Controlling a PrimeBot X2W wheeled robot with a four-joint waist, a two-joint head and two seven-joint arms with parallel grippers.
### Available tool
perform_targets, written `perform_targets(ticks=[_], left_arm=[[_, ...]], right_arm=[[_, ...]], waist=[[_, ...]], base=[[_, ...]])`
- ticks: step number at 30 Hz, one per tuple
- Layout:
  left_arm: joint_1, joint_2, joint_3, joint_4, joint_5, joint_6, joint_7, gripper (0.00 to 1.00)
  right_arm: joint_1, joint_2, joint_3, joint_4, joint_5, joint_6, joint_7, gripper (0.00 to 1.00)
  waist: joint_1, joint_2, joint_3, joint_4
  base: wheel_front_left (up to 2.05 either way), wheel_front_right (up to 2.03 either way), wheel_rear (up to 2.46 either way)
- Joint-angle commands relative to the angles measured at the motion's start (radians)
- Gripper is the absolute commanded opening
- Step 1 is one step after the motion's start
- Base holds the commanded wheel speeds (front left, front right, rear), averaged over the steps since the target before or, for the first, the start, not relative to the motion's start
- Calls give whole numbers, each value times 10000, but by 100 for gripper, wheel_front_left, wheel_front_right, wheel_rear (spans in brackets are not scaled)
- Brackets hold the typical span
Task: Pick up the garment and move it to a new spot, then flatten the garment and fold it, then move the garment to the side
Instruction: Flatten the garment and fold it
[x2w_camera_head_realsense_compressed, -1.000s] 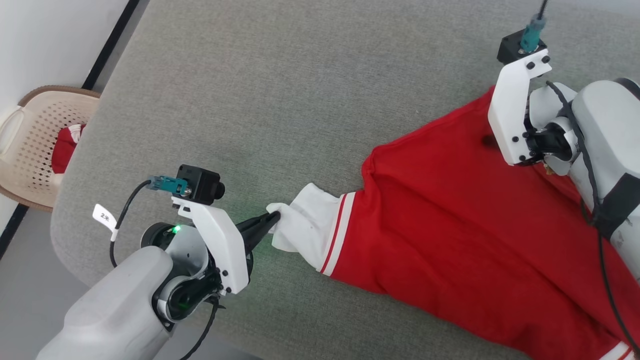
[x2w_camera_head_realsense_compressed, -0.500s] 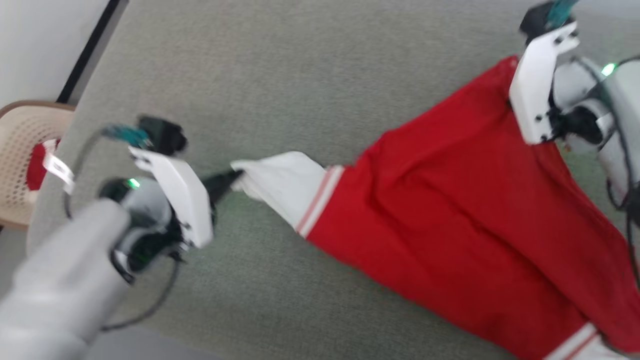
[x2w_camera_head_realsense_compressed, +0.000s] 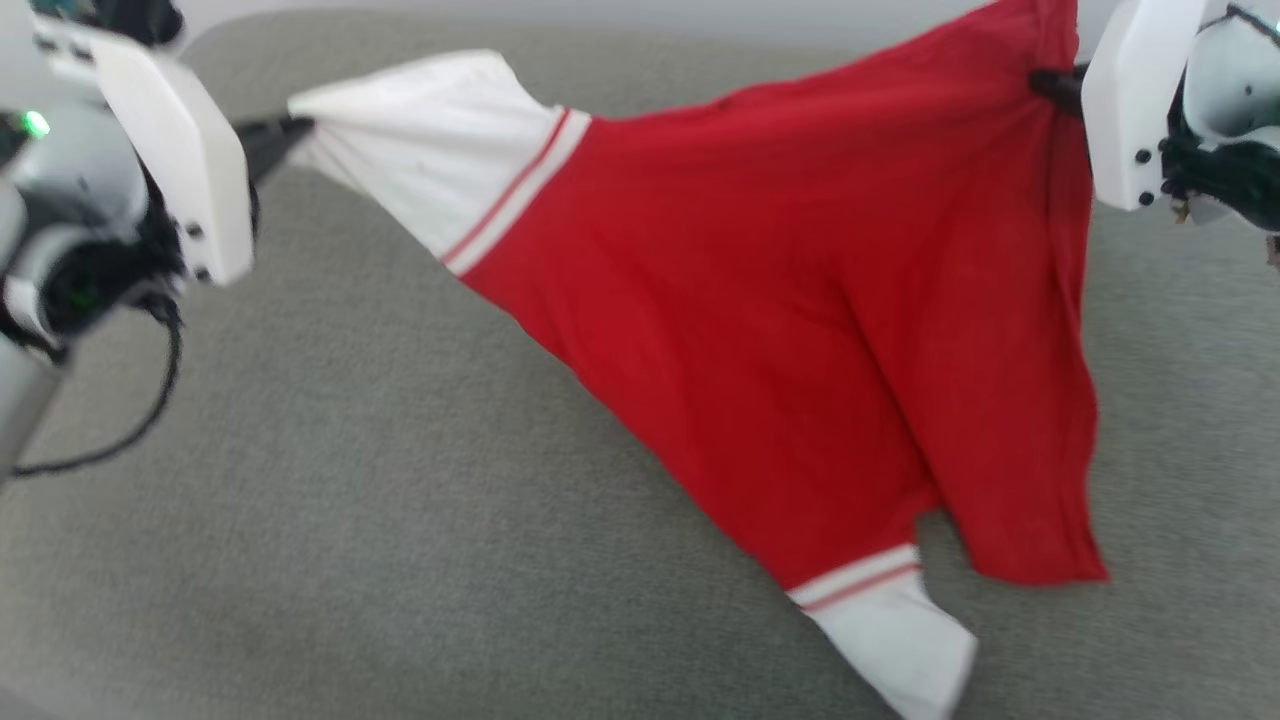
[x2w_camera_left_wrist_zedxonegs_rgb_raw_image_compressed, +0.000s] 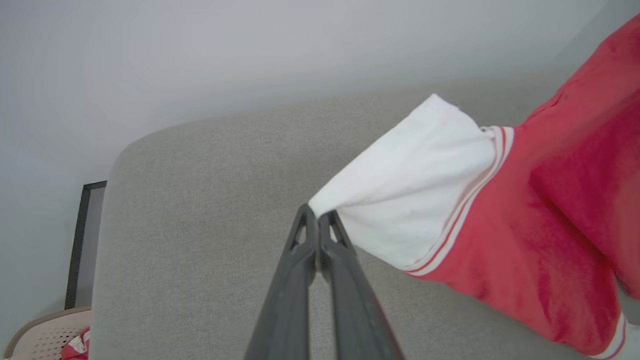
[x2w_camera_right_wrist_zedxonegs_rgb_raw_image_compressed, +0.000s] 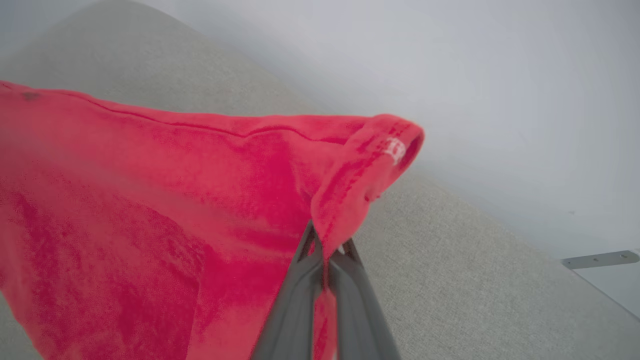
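My left gripper (x2w_camera_head_realsense_compressed: 298, 127) sits at the upper left of the head view, fingers (x2w_camera_left_wrist_zedxonegs_rgb_raw_image_compressed: 295, 280) pressed together on the garment (x2w_camera_head_realsense_compressed: 800, 300), pointing right; my right gripper (x2w_camera_head_realsense_compressed: 1045, 82) sits upper right, likewise pinched on it, pointing left; wrists held wide apart.

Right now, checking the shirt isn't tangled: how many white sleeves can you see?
2. One sleeve is pinched at its tip by the left gripper, upper left in the head view; the other sleeve is free at the garment's lower right end.

Dark left gripper (x2w_camera_left_wrist_zedxonegs_rgb_raw_image_compressed: 317, 217), white bracket (x2w_camera_head_realsense_compressed: 170, 150), black cable (x2w_camera_head_realsense_compressed: 176, 350)
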Motion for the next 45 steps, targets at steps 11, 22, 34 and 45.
perform_targets(ticks=[11,22,34,45], left_arm=[[-1885,18,67,798,392,-142,920,0],[-3269,-582,-145,1958,1103,-416,790,0],[-6562,-1973,103,4803,3973,65,-5516,0],[-5893,-2637,-445,6333,4267,-942,-7693,0]], right_arm=[[180,-400,-741,-1525,307,-7,-9,0],[-12,-149,-1773,-1902,-306,-7,-94,0],[-2927,1943,-3523,2296,-4821,-8,-5902,0],[-2752,2983,-3692,4750,-6638,-7,-8202,0]], waist=[[0,0,-1063,-849],[0,0,-1006,-1047],[0,0,670,-1098],[0,0,762,-739]], base=[[0,0,0],[0,0,0],[0,0,0],[0,0,0]])
